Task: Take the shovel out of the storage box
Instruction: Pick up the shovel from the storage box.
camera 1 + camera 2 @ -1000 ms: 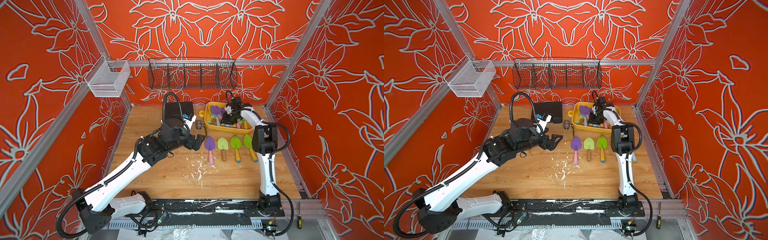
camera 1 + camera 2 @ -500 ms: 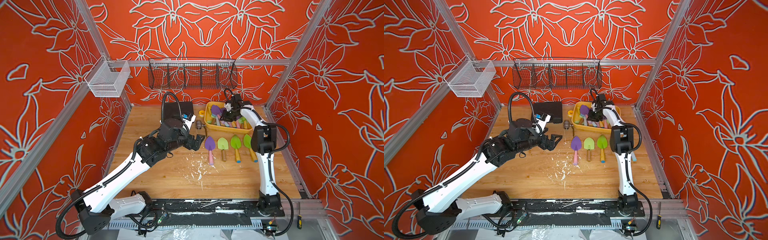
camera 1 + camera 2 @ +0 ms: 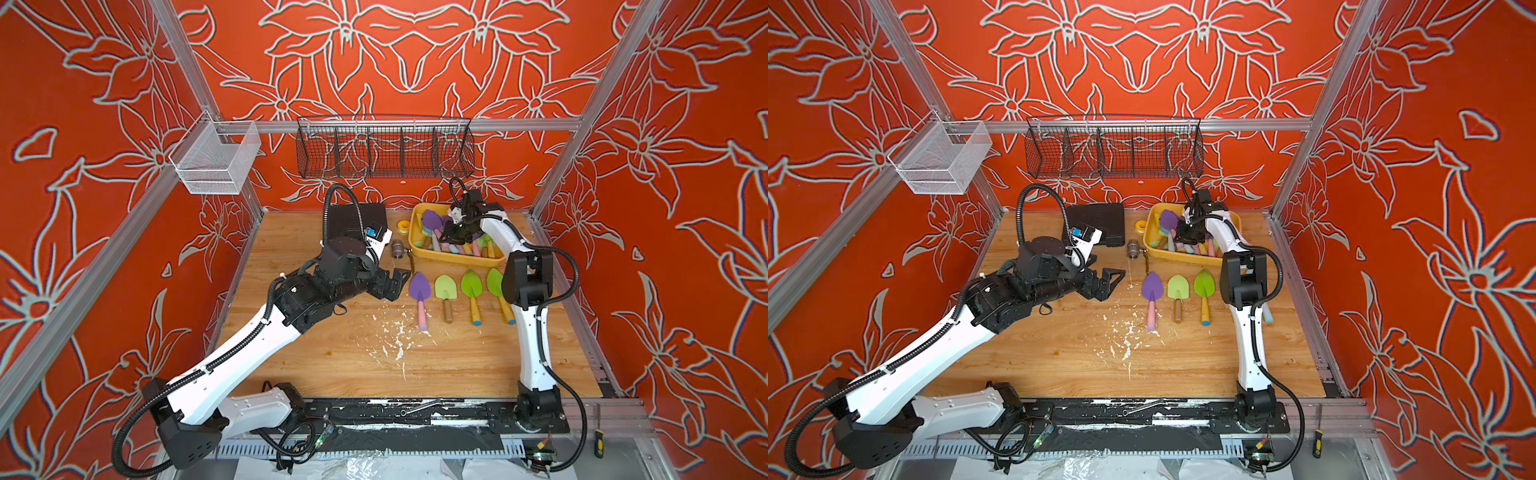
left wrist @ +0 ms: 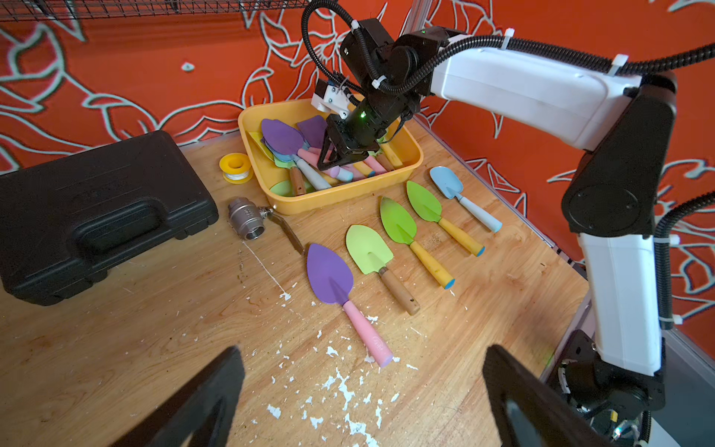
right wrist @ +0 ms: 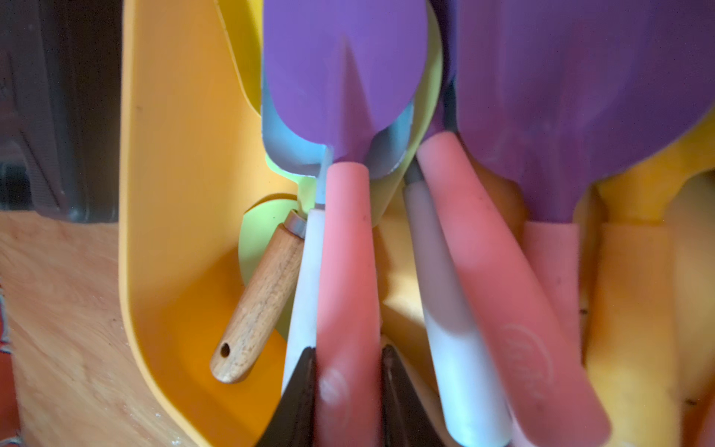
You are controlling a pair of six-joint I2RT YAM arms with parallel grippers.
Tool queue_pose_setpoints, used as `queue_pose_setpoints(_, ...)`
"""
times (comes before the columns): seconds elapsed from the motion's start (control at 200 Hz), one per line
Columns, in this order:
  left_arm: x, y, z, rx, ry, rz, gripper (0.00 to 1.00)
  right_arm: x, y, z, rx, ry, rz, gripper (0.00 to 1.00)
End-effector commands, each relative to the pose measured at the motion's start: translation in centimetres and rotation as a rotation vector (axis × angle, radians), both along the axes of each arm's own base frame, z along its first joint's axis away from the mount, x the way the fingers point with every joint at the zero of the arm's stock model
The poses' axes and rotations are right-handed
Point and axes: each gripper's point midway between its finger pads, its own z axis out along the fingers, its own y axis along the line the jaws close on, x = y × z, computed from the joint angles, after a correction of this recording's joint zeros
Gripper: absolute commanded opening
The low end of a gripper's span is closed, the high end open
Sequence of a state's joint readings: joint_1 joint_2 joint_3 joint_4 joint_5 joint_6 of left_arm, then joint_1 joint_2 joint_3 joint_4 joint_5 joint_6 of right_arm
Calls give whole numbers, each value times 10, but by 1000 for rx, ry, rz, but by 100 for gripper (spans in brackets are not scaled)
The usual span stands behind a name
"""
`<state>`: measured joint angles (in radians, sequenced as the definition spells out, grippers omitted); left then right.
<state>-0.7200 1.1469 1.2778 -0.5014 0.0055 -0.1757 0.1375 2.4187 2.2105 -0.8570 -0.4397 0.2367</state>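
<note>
right fingers [image 5: 300, 406]: narrow, pressed on both sides of a pink handle. they look to be gripping it.
left fingers [image 4: 228, 371]: wide apart, with nothing between them, over the bare bench [image 4: 154, 329], well apart from the storage box [image 4: 348, 195].
shovel [image 5: 346, 232]: purple blade, pink handle. the handle runs between the right fingers and the blade lies out past the fingertips. it sits on top of a pile.
storage box: yellow, under and around the right fingers, with many more shovels in it.
neighbours: a white handle [image 5: 305, 290] lies tight beside one finger, maybe touching it. a wooden handle [image 5: 259, 294] is a bit further on that side. another pink handle [image 5: 503, 271] is near the other finger.
row of shovels [image 4: 398, 224]: five lie out on the bench, between the left fingers and the box.
how it will handle: i think it is light and stiff. the blade is thin and hard. the handle looks smooth and round, so it may slip or turn. the blade end may dip down when it goes up.
where to hold: the handle is the good place, since the flat blade gives the fingers little to pinch. a hold nearer the blade would tip less.
watch out: the white handle may come up too, so a slow, straight lift seems best.
</note>
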Motion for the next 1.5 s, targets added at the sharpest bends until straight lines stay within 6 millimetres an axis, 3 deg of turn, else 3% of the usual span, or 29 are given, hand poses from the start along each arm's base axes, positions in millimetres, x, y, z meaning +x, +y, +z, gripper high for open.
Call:
queue_pose_setpoints(0.0,-2,-1,0,-4,-17,-11,97,-7,5,-2,23,23,-3,13)
queue_pose_setpoints(0.11,-2,2,0,-8,-19,5,97,-11,5,5,21,17,-16,0)
queue_pose_setpoints(0.46,15,-2,9,-46,12,81,97,-33,9,70,102,-107,-96,0)
queue_pose_setpoints(0.635,41,-5,14,-117,75,158,97,-54,9,97,137,-137,-123,0)
queue_pose_setpoints(0.806,79,-5,25,-412,255,223,97,-83,12,127,176,-174,-159,0)
queue_pose_setpoints(0.906,94,-16,25,-477,290,216,97,-106,21,145,232,-194,-182,0)
queue_pose_setpoints(1.166,119,-54,-1,-532,366,122,99,-176,66,170,269,-185,-165,0)
queue_pose_setpoints(1.276,128,-55,-24,-490,382,149,97,-198,79,176,277,-182,-151,0)
queue_pose_setpoints(1.496,148,-47,-50,-442,389,213,84,-223,82,182,277,-174,-142,0)
